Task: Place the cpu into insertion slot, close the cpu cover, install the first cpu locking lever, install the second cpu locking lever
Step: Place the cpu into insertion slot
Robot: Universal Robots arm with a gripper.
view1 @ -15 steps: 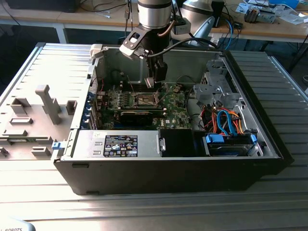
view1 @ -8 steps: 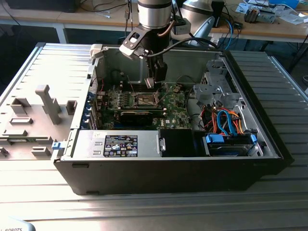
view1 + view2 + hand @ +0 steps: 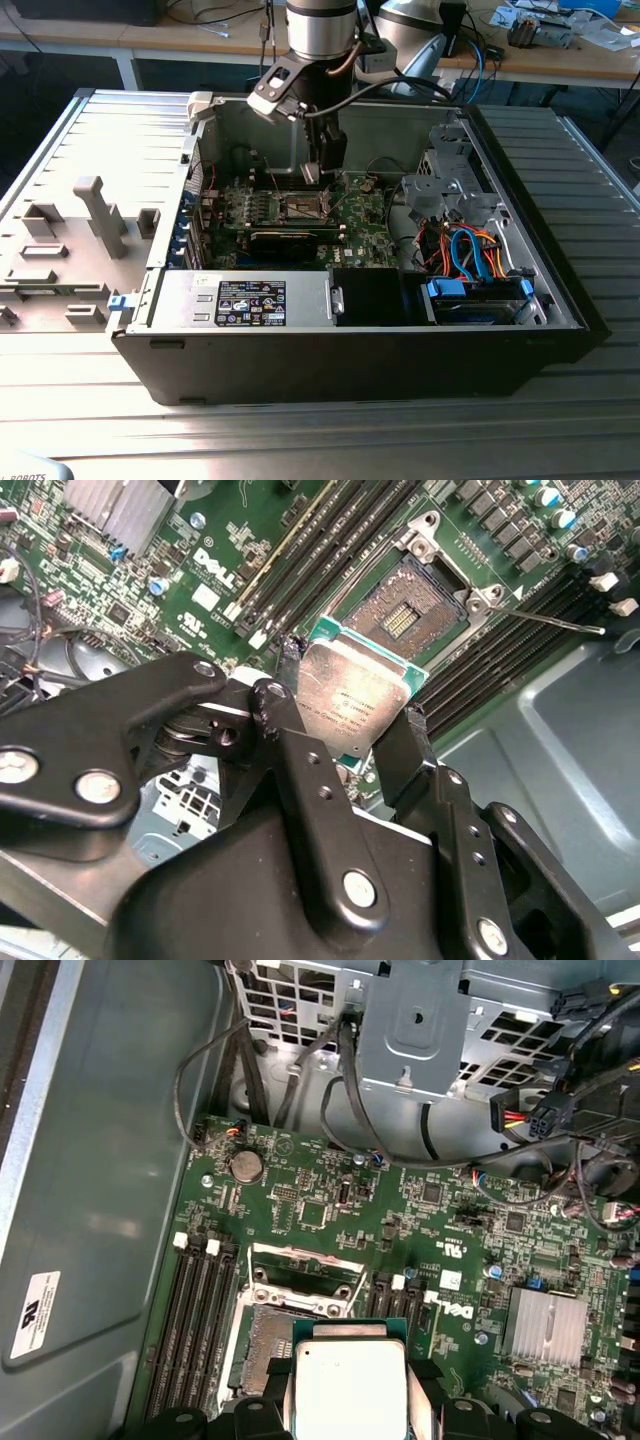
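- Case (image 3: 350, 355): black and grey sheet-metal tower, laid on its side with the open face up, on a ribbed metal table (image 3: 560, 430).
- Motherboard (image 3: 365, 215): green printed board lying flat on the case floor, crowded with small parts and long black memory slots.
- Gripper (image 3: 352, 690): hangs over the board in the exterior view. Black linked fingers (image 3: 300, 770) are clamped on two opposite edges of the cpu.
- Cpu (image 3: 350, 1390): flat square chip with a dull silver lid on a green base. It is held clear of the board, roughly level, and is not yet seated.
- Insertion slot (image 3: 268, 1345): square socket with a dark pin field and a silvery rim.
  - It lies below the chip and just beyond it.
  - In the first wrist view the chip overlaps one corner of it.
  - In the second wrist view the insertion slot (image 3: 405, 610) shows mostly exposed past the chip's edge.
  - Judgement: chip and socket sides run near parallel, and the offset is small and sideways.
- Cpu cover (image 3: 305, 1307): thin silvery frame that appears swung up at the socket's far edge, leaving the socket open.
- Locking lever (image 3: 550, 620): thin wire rod, released, angled away beside the socket.
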